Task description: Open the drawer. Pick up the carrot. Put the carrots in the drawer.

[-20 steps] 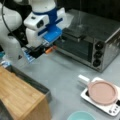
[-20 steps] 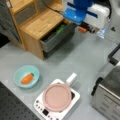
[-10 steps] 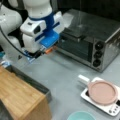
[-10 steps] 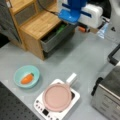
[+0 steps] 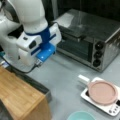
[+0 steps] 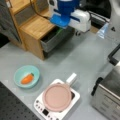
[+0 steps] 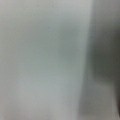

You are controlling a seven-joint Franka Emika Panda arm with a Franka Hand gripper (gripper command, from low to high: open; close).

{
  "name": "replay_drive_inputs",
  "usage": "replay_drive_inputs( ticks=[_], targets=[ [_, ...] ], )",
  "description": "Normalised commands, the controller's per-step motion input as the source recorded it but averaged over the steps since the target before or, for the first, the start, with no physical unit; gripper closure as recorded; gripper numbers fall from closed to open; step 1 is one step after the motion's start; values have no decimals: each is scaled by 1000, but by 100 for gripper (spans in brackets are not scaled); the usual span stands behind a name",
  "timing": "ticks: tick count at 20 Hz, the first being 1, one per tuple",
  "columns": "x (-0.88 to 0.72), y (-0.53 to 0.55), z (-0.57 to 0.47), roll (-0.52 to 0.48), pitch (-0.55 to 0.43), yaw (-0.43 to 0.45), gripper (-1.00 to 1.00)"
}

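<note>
Carrot [image 6: 27, 78] lying in a teal bowl [image 6: 17, 74] on the grey counter [image 6: 82, 62], at a front view's lower left, well apart from the arm. Drawer [image 6: 53, 40] pulled part way out of the wood-topped cabinet [image 6: 37, 26], dark inside, something green just visible within; seen again as a dark wall beside the wood top [image 5: 37, 87]. Gripper [image 6: 61, 21] hanging above the open drawer, blue and white body only; fingers hidden, grip impossible to tell. Same gripper [image 5: 43, 53] between cabinet and toaster oven [image 5: 87, 40] in a front view. White hob [image 6: 57, 102] with a pink pan [image 6: 57, 97] near the bowl; pan [image 5: 102, 92] also in front of the oven. Wrist view only pale grey blur with a darker band at right. No readable writing or brand anywhere.
</note>
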Motion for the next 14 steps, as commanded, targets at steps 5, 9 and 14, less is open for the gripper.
replay_drive_inputs(
  ticks=[5, 9, 14],
  targets=[
    [-389, 66, -166, -128, -139, 78, -100],
    [-511, 79, -164, -138, -187, 64, -100],
    [-592, 48, -155, -134, -192, 41, -100]
  ],
)
